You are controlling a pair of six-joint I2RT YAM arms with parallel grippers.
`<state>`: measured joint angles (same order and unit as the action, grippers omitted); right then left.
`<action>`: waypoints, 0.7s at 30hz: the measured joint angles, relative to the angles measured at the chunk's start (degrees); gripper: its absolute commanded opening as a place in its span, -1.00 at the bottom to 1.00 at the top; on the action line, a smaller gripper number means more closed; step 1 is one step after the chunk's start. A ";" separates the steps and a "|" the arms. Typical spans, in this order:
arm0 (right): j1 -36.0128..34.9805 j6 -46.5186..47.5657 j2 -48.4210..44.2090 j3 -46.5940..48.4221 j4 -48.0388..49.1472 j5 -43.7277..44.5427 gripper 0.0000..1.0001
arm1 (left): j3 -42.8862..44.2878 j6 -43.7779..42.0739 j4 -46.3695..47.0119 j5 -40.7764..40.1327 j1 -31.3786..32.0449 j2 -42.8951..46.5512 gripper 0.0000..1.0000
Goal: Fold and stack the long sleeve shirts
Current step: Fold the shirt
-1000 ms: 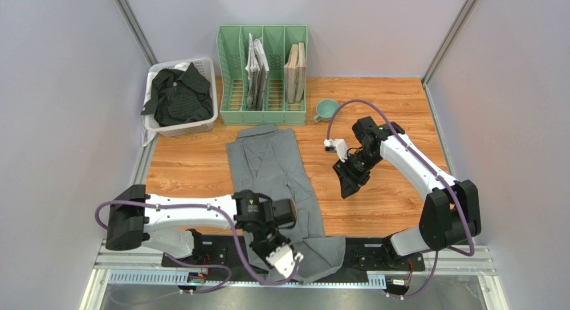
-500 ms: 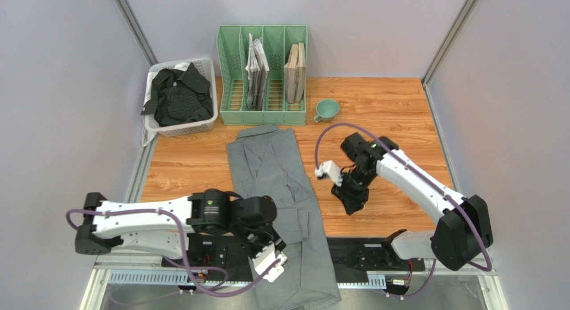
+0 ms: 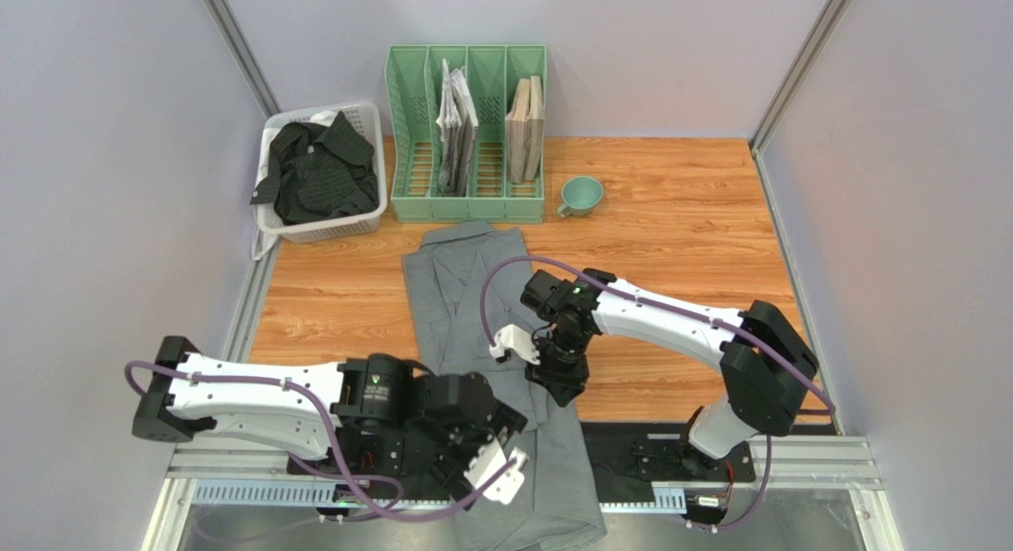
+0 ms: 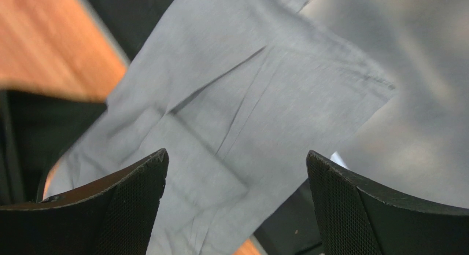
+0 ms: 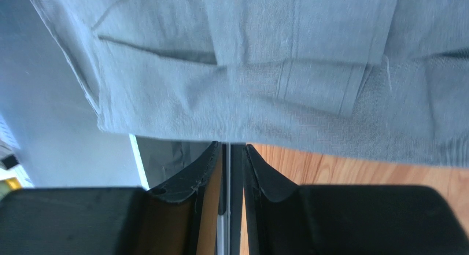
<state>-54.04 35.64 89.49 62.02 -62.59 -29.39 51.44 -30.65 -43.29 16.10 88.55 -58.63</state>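
A plain grey long sleeve shirt (image 3: pixel 476 296) lies lengthwise down the table's middle, collar at the far end, its lower part hanging over the near edge. My left gripper (image 3: pixel 505 447) hovers at that near end, over the cloth, wide open with nothing between its fingers; in the left wrist view the grey shirt (image 4: pixel 231 101) lies beneath the gripper (image 4: pixel 236 156). My right gripper (image 3: pixel 561 391) is at the shirt's right edge, jaws a narrow slit apart. In the right wrist view the gripper (image 5: pixel 231 145) reaches the grey hem (image 5: pixel 247 57). A black striped shirt (image 3: pixel 315 171) lies crumpled in the basket.
The white basket (image 3: pixel 321 233) stands at the back left. A green file rack (image 3: pixel 410 124) with papers and books stands behind the collar. A green cup (image 3: pixel 580 195) sits to the rack's right. Bare wood shows on both sides of the shirt.
My left gripper opened and let go of the shirt's lower end, which now hangs over the near edge. The right arm swung left to the shirt's right edge while its jaws narrowed.
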 measured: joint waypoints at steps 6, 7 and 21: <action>1.57 -4.13 7.32 2.25 5.92 -8.37 -0.47 | 3.04 6.16 2.99 -6.49 10.03 -10.64 0.98; 2.25 -4.52 8.26 2.93 6.08 -9.84 -0.44 | 3.52 6.58 4.11 -7.06 10.21 -13.27 0.98; 15.98 -3.17 5.66 4.70 1.51 -15.69 -0.28 | -0.59 -20.46 13.03 9.46 9.46 -19.28 0.77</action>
<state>-38.06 32.47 95.15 66.72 -61.08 -45.08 50.85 -51.11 -30.26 25.56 98.02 -77.91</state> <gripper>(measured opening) 0.313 0.942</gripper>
